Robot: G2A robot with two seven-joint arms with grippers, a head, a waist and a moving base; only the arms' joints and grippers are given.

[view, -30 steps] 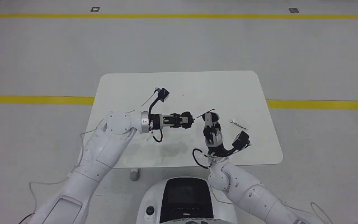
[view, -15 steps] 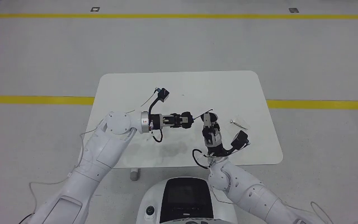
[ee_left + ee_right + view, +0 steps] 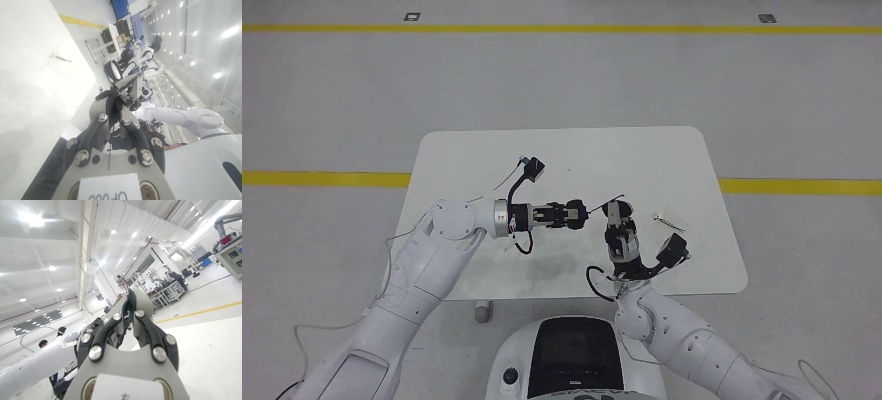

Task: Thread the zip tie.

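Black nylon strap, thin and springy: the zip tie (image 3: 109, 158) is held in the air over the table (image 3: 492, 160), above its middle; the left gripper (image 3: 582, 211) is pinched tight on it, the strap running back between its fingers across the palm; the right gripper (image 3: 613, 207), over the table a little further toward its right edge, is likewise clamped on the tie, a free length curving out past its tips; the two sets of tips stand almost touching; whether the tail has entered the head's slot cannot be told. A second tie (image 3: 667, 217) lies flat on the table nearer its right edge, apart from both grippers. Hazards, as judged: the slender tail may bow and miss the slot if the ends are brought together off-line; the smooth strap may slide in either pinch under push; the close tips may knock together and jolt the tie loose onto the table.
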